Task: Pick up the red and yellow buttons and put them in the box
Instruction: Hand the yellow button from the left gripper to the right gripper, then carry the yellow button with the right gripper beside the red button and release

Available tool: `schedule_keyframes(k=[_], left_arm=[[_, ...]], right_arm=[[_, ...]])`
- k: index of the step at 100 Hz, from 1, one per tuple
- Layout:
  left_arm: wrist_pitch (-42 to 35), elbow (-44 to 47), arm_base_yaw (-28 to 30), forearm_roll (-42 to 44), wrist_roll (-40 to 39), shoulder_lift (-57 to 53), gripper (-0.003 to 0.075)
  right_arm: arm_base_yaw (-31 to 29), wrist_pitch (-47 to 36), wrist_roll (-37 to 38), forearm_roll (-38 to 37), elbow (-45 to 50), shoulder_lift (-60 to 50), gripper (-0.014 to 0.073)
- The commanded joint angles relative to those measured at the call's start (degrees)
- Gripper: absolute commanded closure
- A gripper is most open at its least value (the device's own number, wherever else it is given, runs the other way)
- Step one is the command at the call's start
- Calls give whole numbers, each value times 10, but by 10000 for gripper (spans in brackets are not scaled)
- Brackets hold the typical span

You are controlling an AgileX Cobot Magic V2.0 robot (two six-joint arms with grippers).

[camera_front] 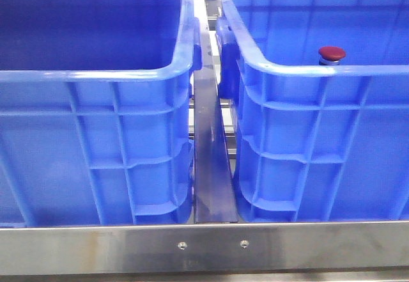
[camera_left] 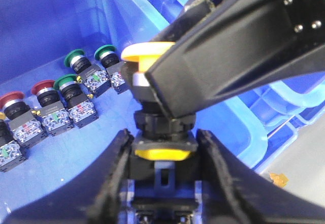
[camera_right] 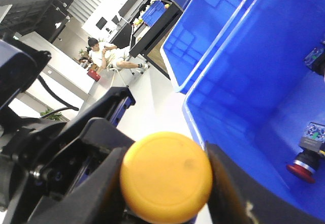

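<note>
The yellow button (camera_left: 147, 51) is held between both grippers above the left crate (camera_left: 45, 26). My left gripper (camera_left: 163, 138) is shut on its black body. A finger (camera_left: 233, 46) of the right gripper lies across its orange-yellow head. In the right wrist view the yellow button (camera_right: 166, 178) fills the gap of my right gripper (camera_right: 166, 159), which is shut on it. A red button (camera_front: 331, 54) lies inside the right blue box (camera_front: 319, 71), just behind its front rim. The right wrist view shows another red button (camera_right: 303, 167) on its side on the floor of the left crate. Neither arm shows in the front view.
Several red and green push buttons (camera_left: 56, 107) lie on their sides on the left crate's floor. A metal rail (camera_front: 211, 154) runs between the two crates, and a steel table edge (camera_front: 204, 247) crosses the front. More blue crates (camera_right: 213, 26) stand behind.
</note>
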Motion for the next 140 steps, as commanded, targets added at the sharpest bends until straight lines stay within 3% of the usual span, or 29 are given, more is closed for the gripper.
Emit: schedule_keyframes(k=[1, 9, 16, 43, 91, 111, 125, 140], left_arm=[[-36, -18, -3, 9, -4, -3, 372], [-33, -18, -3, 13, -4, -3, 241], [-33, -18, -2, 13, -4, -3, 195], [-15, -18, 68, 77, -92, -3, 193], [-2, 18, 360, 95, -98, -65, 194], [-3, 80, 438, 100, -98, -148, 195], [-5, 118, 447, 100, -98, -207, 265], [-7, 142, 447, 100, -98, -264, 489]], right_arm=[[-6, 30, -5, 80, -20, -22, 433], [-14, 26, -15, 74, -20, -22, 433], [-25, 22, -25, 71, -20, -22, 433], [-92, 13, -59, 66, -20, -22, 433], [-213, -7, -59, -54, -19, -75, 433], [-266, -33, -59, -119, -19, -114, 433], [-305, -39, -59, -154, -18, -134, 433], [-345, -70, -59, -188, -18, -147, 433]])
